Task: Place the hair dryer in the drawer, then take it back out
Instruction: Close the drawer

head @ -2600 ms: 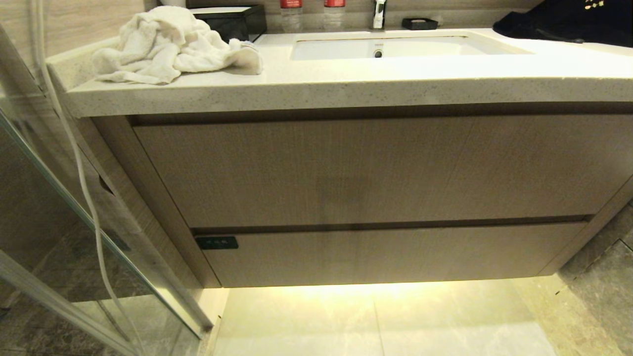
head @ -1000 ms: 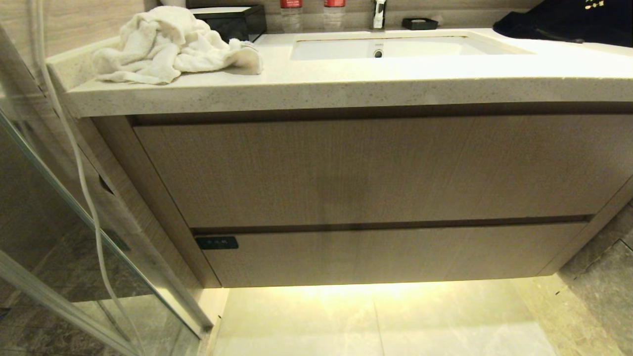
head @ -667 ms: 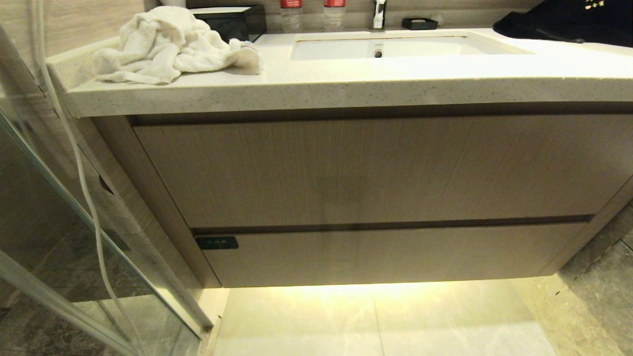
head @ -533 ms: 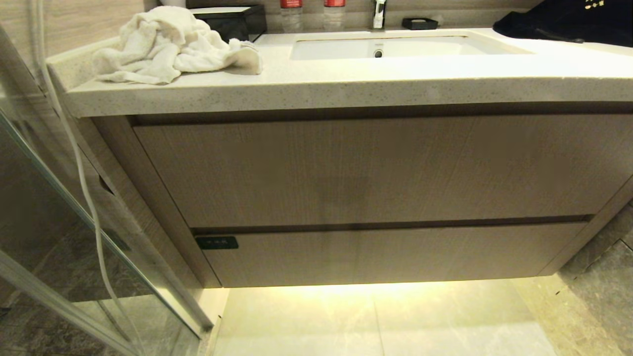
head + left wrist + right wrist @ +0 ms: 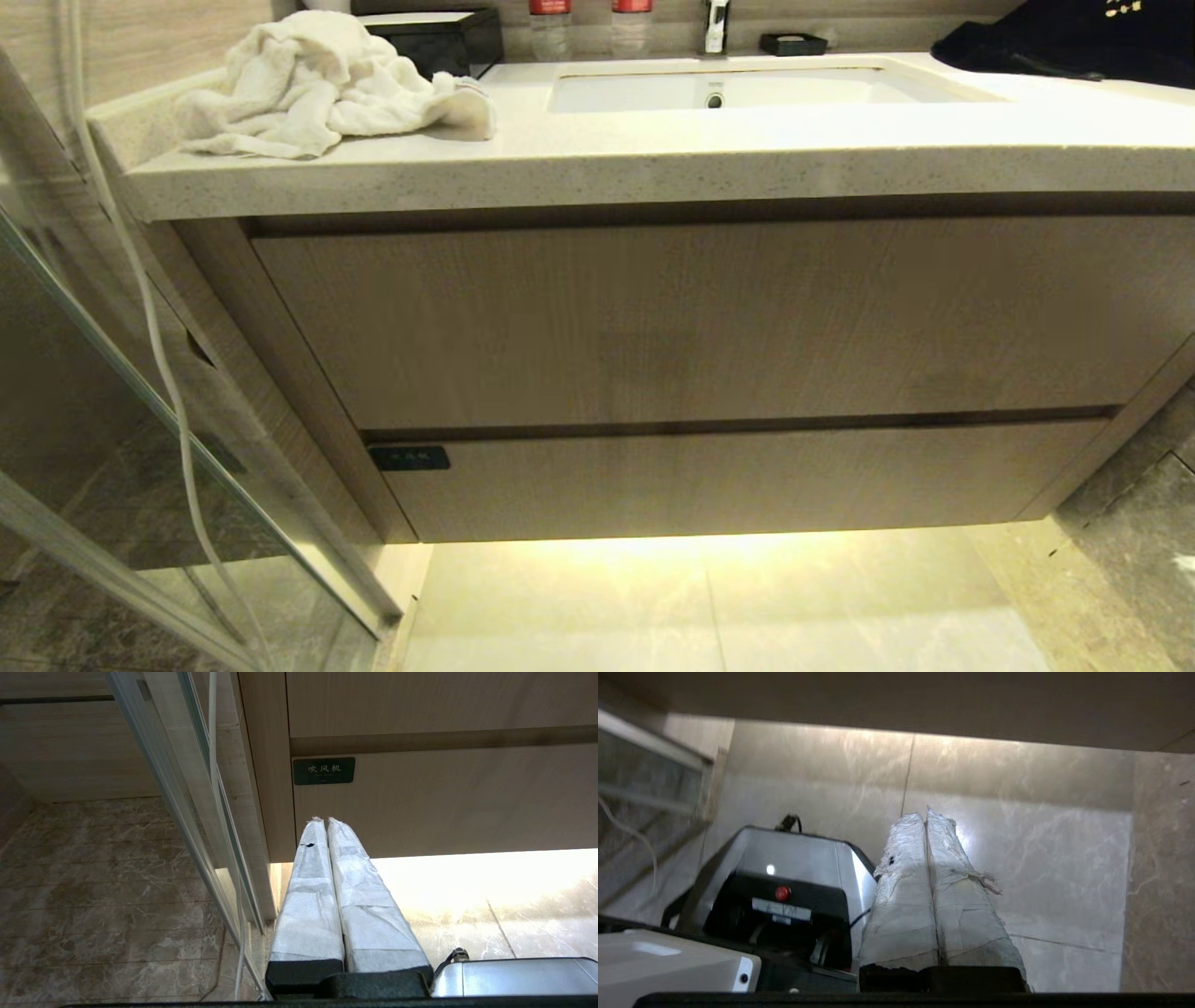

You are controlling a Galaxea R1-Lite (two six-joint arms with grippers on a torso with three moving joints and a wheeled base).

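Note:
The drawer (image 5: 728,481) is the shallow wood-grain front at the bottom of the vanity, closed, with a small black label (image 5: 409,458) at its left end. The left wrist view shows that label (image 5: 323,770) and the drawer (image 5: 458,798) front close ahead. My left gripper (image 5: 325,820) is shut and empty, its white-wrapped fingers pointing at the drawer's left end. My right gripper (image 5: 926,814) is shut and empty, pointing down at the floor tiles below the vanity. The hair dryer is out of view. Neither arm shows in the head view.
A taller wood-grain front (image 5: 709,317) sits above the drawer, under a stone counter (image 5: 597,168) with a sink (image 5: 747,89) and a crumpled white towel (image 5: 317,84). A glass partition (image 5: 140,392) with a white cord (image 5: 154,317) stands left. My base (image 5: 780,882) is beside the right gripper.
Nothing in the head view has moved; only a faint shadow has appeared on the right part of the upper wood front.

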